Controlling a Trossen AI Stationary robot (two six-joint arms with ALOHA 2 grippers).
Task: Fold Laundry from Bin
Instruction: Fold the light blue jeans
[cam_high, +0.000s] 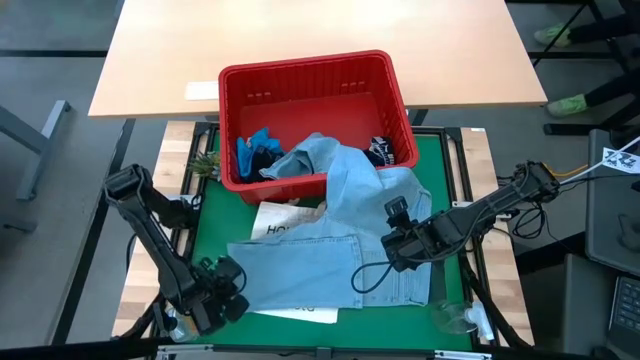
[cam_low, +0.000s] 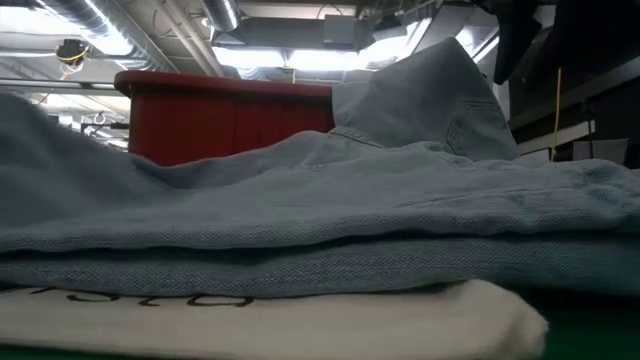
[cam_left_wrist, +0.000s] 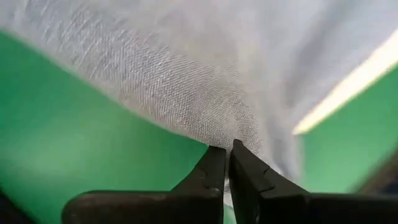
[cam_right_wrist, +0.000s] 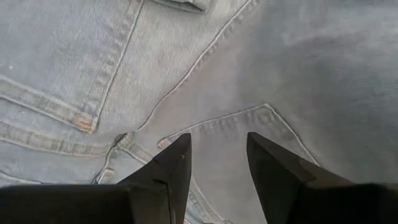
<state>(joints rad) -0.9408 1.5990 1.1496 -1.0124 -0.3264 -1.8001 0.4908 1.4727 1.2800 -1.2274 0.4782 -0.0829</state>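
The light blue denim garment (cam_high: 330, 250) lies spread over the green mat (cam_high: 215, 215), one end trailing up over the front rim of the red bin (cam_high: 310, 75) and the rest lying flat toward the near edge, on top of a white tote bag (cam_high: 275, 222) with dark lettering. Inside the bin, a bright blue piece (cam_high: 255, 150) sits at one end and a dark one (cam_high: 382, 152) at the other. The left gripper (cam_high: 228, 285) is at the denim's near left corner, its jaws pressed together with the cloth's edge pinched between the tips; in the left wrist view the fabric (cam_left_wrist: 186, 81) rises straight from the closed tips with green mat on either side. The right gripper (cam_high: 400, 245) hangs over the denim's right part, jaws apart, pointing down at a seam and a stitched pocket corner (cam_right_wrist: 236, 118) directly between and just ahead of the fingertips, gripping nothing.
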